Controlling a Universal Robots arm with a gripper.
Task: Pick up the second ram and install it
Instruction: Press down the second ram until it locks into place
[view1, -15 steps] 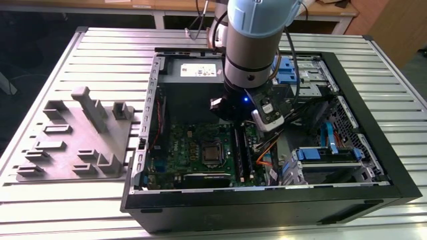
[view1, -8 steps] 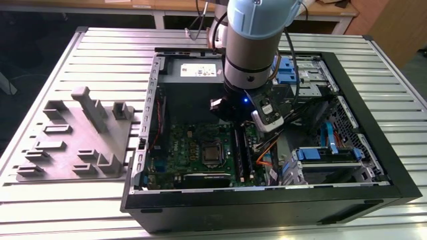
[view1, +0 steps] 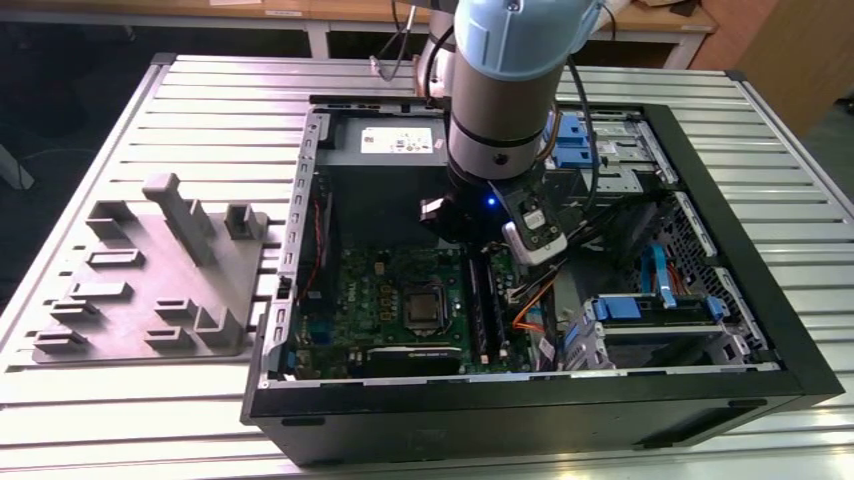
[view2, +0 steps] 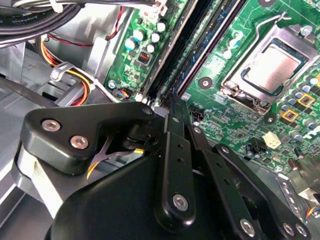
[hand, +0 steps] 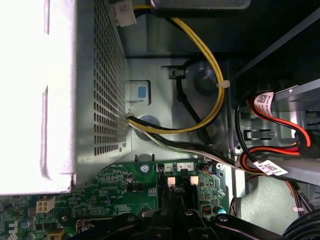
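My gripper (view1: 467, 245) hangs inside the open computer case, over the far end of the memory slots (view1: 483, 310) on the green motherboard (view1: 387, 300). In the second wrist view its black fingers (view2: 172, 150) converge to a shut tip, the gripper (view2: 171, 100) standing right at the end of the slots (view2: 190, 45). A long narrow ram (view2: 212, 27) lies seated along one slot. I cannot tell whether the tip touches it. In the first wrist view the gripper (hand: 172, 217) is just below the slots' white latches (hand: 170, 181).
The processor socket (view2: 272, 67) lies beside the slots. Yellow, red and orange cables (hand: 210, 100) run near the grey power supply (hand: 85, 90). Blue drive brackets (view1: 654, 305) fill the exterior view's right side of the case. A grey fixture tray (view1: 147, 280) sits on the table's left.
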